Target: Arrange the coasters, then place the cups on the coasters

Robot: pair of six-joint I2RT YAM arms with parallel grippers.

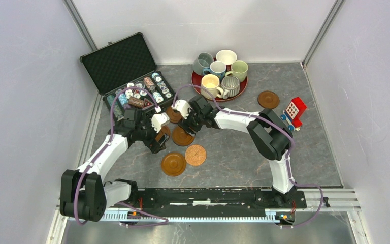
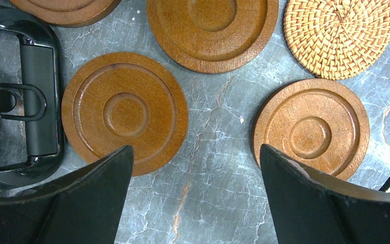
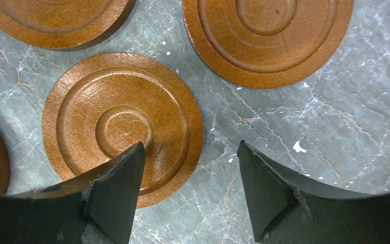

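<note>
plainly, left fingers [image 2: 81, 203] and right fingers [image 3: 117, 198] gape empty above ringed brown wooden coasters [image 2: 124, 113].

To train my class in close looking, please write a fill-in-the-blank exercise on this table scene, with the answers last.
1. All ___ mugs stand on the red tray.
2. The left gripper is ___ and holds nothing.
3. One coaster is ___, not wooden like the others.
Missing words: six; open; woven.
</note>
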